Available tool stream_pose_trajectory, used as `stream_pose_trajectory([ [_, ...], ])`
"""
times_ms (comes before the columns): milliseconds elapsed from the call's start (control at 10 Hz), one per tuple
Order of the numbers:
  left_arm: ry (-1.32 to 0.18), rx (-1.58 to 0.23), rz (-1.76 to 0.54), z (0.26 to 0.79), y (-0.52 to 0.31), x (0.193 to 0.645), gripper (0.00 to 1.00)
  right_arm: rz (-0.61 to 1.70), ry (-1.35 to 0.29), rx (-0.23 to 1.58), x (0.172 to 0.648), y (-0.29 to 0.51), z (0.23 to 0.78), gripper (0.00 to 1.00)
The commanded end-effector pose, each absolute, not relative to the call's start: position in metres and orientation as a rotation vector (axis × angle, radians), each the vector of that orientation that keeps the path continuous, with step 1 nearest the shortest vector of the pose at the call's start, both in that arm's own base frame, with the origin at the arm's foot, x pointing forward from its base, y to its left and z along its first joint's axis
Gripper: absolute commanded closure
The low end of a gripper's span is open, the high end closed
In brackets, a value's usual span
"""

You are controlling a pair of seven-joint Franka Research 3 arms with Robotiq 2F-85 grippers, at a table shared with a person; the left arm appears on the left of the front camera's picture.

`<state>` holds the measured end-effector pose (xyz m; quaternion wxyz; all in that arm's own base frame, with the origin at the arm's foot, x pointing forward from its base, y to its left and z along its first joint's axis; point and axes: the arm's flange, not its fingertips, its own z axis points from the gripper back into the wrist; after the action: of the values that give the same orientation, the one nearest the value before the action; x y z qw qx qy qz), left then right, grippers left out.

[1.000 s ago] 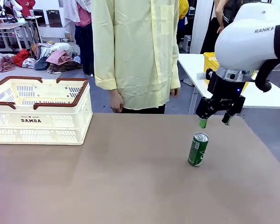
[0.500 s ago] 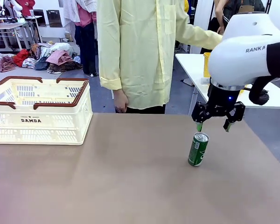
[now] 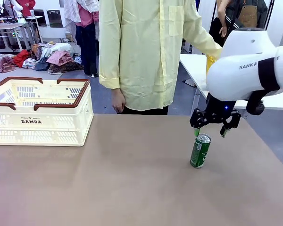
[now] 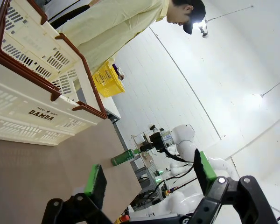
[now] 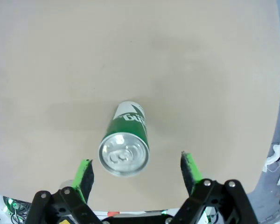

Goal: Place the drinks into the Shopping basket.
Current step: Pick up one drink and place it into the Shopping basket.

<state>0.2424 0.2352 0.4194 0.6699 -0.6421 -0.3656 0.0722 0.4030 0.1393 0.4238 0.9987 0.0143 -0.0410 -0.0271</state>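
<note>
One of the drinks, a green can (image 3: 200, 150) with a silver top, stands upright on the brown table, right of the middle. My right gripper (image 3: 210, 132) hangs open just above and slightly behind it. In the right wrist view the can (image 5: 125, 140) sits between and a little ahead of the green pads (image 5: 84, 172), apart from both. The cream Shopping basket (image 3: 47, 129) with brown handles stands at the far left. In the left wrist view my left gripper (image 4: 148, 175) is open with nothing in it, and the Shopping basket (image 4: 18, 126) and the can (image 4: 123, 157) lie beyond it.
A person in a pale yellow shirt (image 3: 141, 52) stands at the far edge, one arm stretched toward a white table (image 3: 193, 63) at the back right. A small yellow basket (image 4: 105, 79) rests there. Bare brown tabletop (image 3: 132, 179) lies between the can and the basket.
My right gripper has come down and a little to the left, closer over the can's top, still open. The person has stretched an arm out to the back right.
</note>
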Motion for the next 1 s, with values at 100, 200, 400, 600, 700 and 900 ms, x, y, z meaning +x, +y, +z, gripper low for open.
stream_pose_trajectory([
  [100,-0.831,-1.467,0.167,0.423,0.236,0.242,0.00,-0.036,-0.050,0.089,0.407,0.143,0.394,0.00],
  [200,-0.831,-1.467,0.167,0.423,0.236,0.242,0.00,-0.037,-0.043,0.086,0.408,0.144,0.388,0.00],
  [400,-0.831,-1.467,0.167,0.423,0.236,0.242,0.00,-0.030,-0.052,0.082,0.408,0.145,0.386,0.00],
  [600,-0.831,-1.467,0.167,0.423,0.236,0.242,0.00,-0.009,-0.065,0.063,0.408,0.146,0.384,0.38],
  [700,-0.831,-1.467,0.167,0.423,0.236,0.242,0.00,-0.013,-0.047,0.066,0.408,0.146,0.383,0.98],
  [900,-0.831,-1.467,0.167,0.423,0.236,0.242,0.00,-0.014,-0.045,0.059,0.408,0.146,0.382,1.00],
])
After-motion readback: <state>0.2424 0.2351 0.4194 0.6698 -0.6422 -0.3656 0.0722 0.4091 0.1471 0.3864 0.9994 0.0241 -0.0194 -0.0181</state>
